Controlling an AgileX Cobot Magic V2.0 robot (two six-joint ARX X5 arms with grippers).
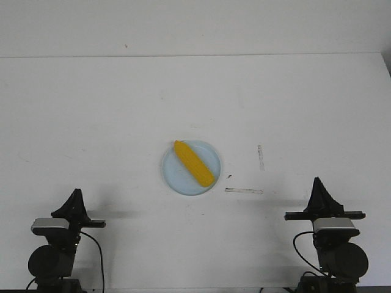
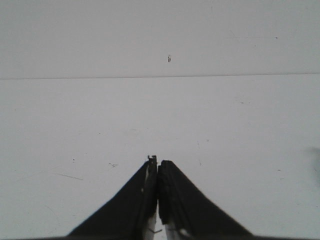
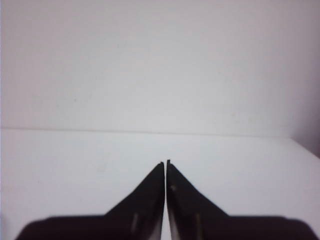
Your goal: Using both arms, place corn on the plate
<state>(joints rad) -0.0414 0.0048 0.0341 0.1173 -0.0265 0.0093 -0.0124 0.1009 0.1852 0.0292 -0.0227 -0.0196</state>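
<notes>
A white table (image 1: 110, 122) fills most of the front view and meets a plain white wall (image 1: 195, 24) at its far edge. Near the table's middle sits the plate (image 1: 208, 180), and the corn (image 1: 193, 163) lies on it at a slant, pointed end toward the far left. Two strips of tape (image 1: 244, 191) lie just right of the plate. The left gripper (image 2: 157, 165) and the right gripper (image 3: 165, 165) sit at the near corners, well apart from the plate, each with fingers pressed together and holding nothing.
</notes>
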